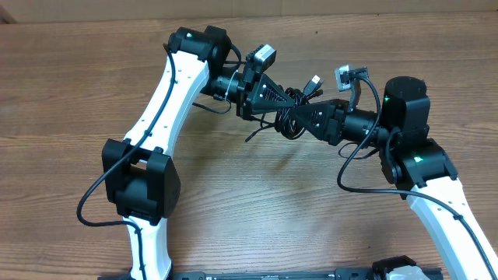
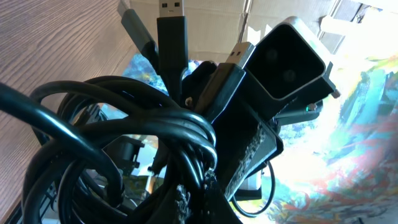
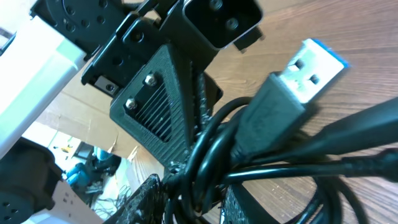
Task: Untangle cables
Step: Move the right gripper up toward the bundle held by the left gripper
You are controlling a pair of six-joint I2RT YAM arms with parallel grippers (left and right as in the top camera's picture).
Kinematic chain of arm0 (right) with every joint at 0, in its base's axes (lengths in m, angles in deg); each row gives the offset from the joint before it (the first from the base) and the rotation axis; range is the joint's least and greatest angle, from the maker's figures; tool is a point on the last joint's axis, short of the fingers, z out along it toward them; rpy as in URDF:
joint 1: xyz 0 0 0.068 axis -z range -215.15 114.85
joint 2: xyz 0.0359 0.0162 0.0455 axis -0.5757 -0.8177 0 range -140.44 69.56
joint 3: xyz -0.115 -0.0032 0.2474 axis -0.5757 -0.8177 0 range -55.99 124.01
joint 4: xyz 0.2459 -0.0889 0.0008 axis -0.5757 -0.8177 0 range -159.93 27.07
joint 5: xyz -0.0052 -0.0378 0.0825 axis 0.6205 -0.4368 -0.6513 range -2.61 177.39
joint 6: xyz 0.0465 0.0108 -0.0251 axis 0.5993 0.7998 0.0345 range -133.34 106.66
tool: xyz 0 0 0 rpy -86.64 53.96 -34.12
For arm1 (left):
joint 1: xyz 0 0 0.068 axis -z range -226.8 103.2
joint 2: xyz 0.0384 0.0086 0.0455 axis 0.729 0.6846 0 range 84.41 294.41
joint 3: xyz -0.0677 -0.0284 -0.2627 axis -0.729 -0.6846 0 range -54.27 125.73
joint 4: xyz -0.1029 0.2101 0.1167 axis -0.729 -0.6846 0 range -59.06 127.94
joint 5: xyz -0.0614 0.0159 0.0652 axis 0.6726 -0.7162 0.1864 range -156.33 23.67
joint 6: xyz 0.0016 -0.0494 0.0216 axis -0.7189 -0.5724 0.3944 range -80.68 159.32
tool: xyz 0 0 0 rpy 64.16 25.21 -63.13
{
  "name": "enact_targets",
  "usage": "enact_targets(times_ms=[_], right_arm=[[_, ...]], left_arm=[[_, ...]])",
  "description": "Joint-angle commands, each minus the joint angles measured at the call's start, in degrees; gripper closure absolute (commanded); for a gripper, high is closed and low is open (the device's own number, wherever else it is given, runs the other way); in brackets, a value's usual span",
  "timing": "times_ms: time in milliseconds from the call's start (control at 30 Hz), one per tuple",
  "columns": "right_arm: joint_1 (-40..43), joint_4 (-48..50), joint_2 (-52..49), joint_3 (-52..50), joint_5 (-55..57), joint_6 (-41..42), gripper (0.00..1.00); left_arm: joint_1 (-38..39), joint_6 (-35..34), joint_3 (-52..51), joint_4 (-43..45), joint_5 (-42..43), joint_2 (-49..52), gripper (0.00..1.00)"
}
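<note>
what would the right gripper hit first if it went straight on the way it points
The cables bunched at its tips, which the left gripper seems to grip; just past them, the left gripper, facing it. Depth is unclear.

cables [image 2: 155, 124]: glossy smooth black plastic | plug [image 3: 314, 62]: metal shell | left fingers [image 3: 155, 106]: matt ribbed plastic, perhaps | table [image 1: 257, 202]: matt wood grain

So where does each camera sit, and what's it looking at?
Overhead: above the table, looking down; left arm and right arm meet at the cables.
Left wrist: on the left arm, looking past the left claw at the right arm's camera.
Right wrist: mirrored, past the right claw at the left arm's camera.
Shared: all three see the cables.
</note>
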Motion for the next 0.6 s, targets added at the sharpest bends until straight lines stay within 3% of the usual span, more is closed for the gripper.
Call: enact_targets(times_ms=[0, 567], right_arm=[[1.2, 0.0, -0.5, 1.2, 0.5, 1.2, 0.70], [-1.2, -3.1, -0.5, 1.2, 2.2, 1.5, 0.71]], left_arm=[[-0.7, -0.7, 1.0, -0.3, 2.7, -0.3, 0.96], [-0.7, -4.6, 1.0, -0.6, 2.7, -0.3, 0.96]])
